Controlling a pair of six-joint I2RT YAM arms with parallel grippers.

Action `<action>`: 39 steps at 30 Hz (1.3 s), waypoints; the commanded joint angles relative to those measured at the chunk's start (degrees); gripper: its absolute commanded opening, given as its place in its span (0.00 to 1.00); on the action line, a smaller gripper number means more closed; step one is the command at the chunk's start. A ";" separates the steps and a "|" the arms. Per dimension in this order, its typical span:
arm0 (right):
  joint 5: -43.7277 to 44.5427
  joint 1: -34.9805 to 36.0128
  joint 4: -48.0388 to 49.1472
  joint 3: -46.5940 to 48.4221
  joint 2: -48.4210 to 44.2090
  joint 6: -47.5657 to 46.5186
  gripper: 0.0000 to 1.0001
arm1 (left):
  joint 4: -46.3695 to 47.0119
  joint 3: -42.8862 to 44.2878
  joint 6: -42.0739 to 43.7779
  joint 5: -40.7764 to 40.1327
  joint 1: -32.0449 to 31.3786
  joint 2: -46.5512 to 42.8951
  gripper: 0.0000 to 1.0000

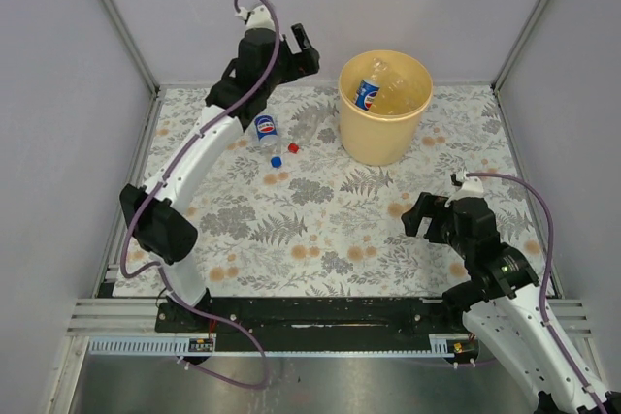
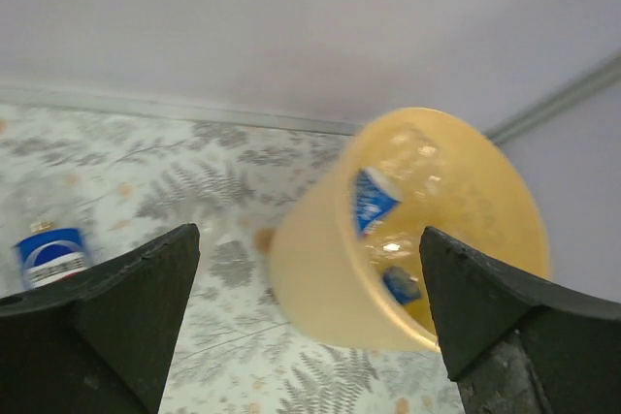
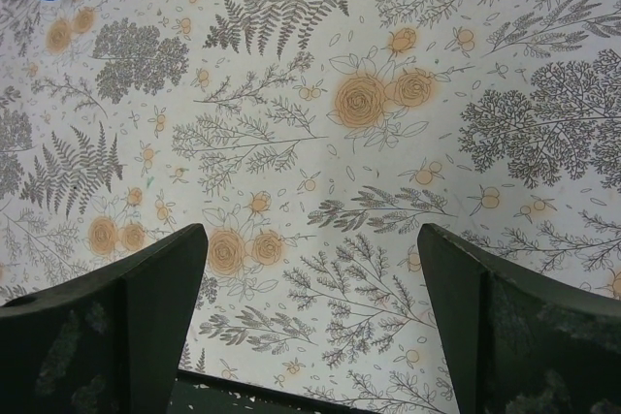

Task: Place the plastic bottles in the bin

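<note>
Jaws wide open and empty, both grippers. Left gripper [image 1: 303,48] hangs nr far edge, just left of pale yellow round plastic bin [image 1: 383,143]. Clear blue-labelled plastic bottle [image 1: 265,130] lies nearward of it, axis approx far-to-near. Right gripper [image 1: 417,215] well apart; left arm's nearer.

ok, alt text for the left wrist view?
The left gripper, fingers open and empty, faces the pale yellow bin, which holds blue-labelled plastic bottles. Another blue-labelled bottle sits on the fern-print table at far left.
</note>
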 commanded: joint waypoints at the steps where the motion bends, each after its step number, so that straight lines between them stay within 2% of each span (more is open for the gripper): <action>1: -2.13 0.33 1.83 -0.42 -0.46 1.26 0.99 | -19.41 0.50 -3.50 -2.65 8.75 4.62 0.99; 9: -3.01 0.33 1.21 -1.39 -2.39 2.76 0.99 | -27.61 3.48 -3.33 0.18 14.39 17.10 0.99; 12: -3.45 0.33 0.86 -1.47 -3.00 3.46 0.99 | -27.09 3.66 -2.72 -0.97 15.09 19.39 0.99; 18: -3.36 0.33 1.04 -1.91 -2.83 4.08 0.99 | -24.72 5.06 -1.32 4.21 17.29 24.14 0.99; 22: -3.63 0.33 1.48 -1.56 -1.78 3.82 0.99 | -24.71 9.19 0.44 6.32 17.56 29.05 0.99; 29: -3.72 0.33 2.26 -1.39 -0.90 4.25 0.99 | -24.27 12.10 0.71 6.85 17.82 34.25 0.93; 32: -4.15 0.33 2.53 -1.21 -0.37 4.34 1.00 | -24.19 11.66 0.62 7.20 17.91 34.08 0.79; 36: -4.24 0.33 2.79 -1.30 -0.37 4.52 0.99 | -22.52 8.50 0.97 8.26 17.82 29.96 0.52; 39: -4.68 0.33 3.76 -1.65 -0.02 4.43 0.99 | -22.60 6.57 1.15 8.96 17.56 25.74 0.42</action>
